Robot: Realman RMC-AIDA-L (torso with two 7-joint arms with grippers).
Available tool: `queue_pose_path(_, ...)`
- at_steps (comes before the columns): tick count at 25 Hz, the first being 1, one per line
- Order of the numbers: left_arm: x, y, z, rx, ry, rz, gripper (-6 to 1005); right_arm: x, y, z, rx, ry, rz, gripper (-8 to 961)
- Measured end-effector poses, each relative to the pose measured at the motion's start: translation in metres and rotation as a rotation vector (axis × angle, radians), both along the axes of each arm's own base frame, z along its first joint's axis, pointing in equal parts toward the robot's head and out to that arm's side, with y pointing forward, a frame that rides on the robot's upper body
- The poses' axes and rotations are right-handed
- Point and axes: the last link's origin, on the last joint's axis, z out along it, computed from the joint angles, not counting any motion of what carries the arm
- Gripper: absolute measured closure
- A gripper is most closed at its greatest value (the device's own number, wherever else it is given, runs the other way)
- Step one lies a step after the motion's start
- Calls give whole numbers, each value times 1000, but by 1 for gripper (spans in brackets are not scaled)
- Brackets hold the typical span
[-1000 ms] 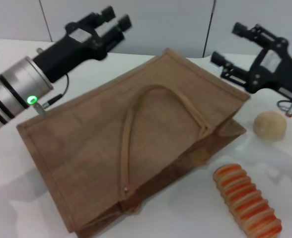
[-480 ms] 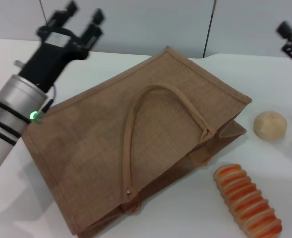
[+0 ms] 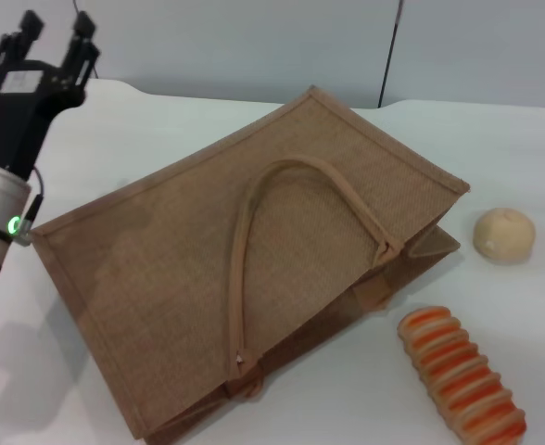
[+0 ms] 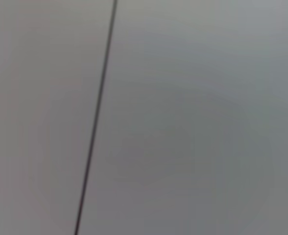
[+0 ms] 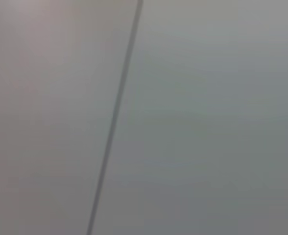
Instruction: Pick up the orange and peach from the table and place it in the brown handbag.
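The large tan-brown woven jute handbag (image 3: 254, 269) lies flat across the desk's middle; being soft and floppy, its mouth probably needs holding open. Both the round lump and the ridged loaf are visible. The left gripper (image 3: 55, 37), fingers spread, hovers at the far-left corner.

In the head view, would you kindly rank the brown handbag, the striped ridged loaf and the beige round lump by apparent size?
1. brown handbag, by far the largest.
2. striped ridged loaf, though it lies nearer the camera.
3. beige round lump, smallest.
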Motion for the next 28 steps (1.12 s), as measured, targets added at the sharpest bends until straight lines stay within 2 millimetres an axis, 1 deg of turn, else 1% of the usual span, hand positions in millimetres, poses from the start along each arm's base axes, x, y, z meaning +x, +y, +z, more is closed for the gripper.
queue_pose_path(4,-3,-2,3,18,-17,10,319,4,-2,3,27,26,-26,190)
queue_pose_path(23,-7,1,3,10,-23,44,319,4,-2,4,27,40,-18,194)
queue_pose_path(28,-6,2,3,10,-24,42,319,4,-3,1,20,50,-24,194)
